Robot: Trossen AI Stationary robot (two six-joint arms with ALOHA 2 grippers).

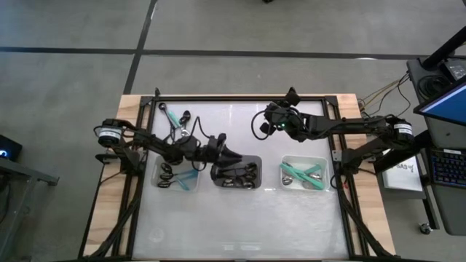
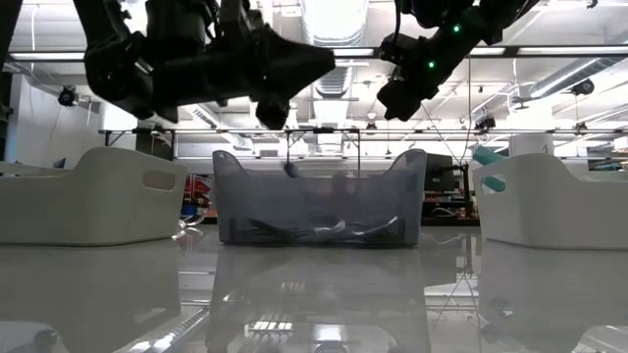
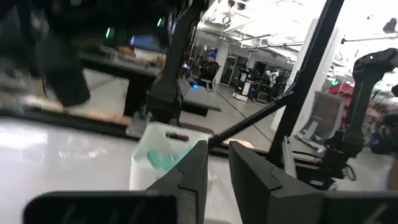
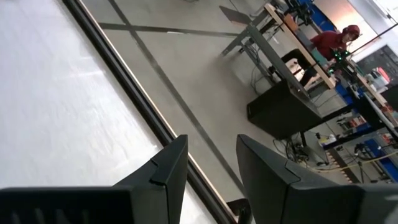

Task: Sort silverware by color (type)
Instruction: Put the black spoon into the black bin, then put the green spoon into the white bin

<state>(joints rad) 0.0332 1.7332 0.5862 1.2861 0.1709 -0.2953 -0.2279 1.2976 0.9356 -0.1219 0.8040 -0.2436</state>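
Note:
Three trays stand in a row. The left tray (image 1: 156, 177) holds spoons with blue handles, the middle grey tray (image 1: 256, 161) dark and silver spoons, the right tray (image 1: 285, 161) mint-green spoons (image 1: 298, 175). A few loose spoons (image 1: 177, 122) lie on the table at the far left. My left gripper (image 1: 239, 157) hovers over the middle tray, pointing toward the right tray (image 3: 144, 163), fingers slightly apart with nothing between them. My right gripper (image 1: 268, 125) hangs high over the table's far middle, open and empty (image 4: 211, 168).
A dark metal frame (image 1: 240, 98) runs around the white table top. A cable loops by the right gripper (image 1: 256, 120). The near half of the table (image 1: 240, 225) is bare white surface. A person sits in the room beyond the table (image 4: 339, 40).

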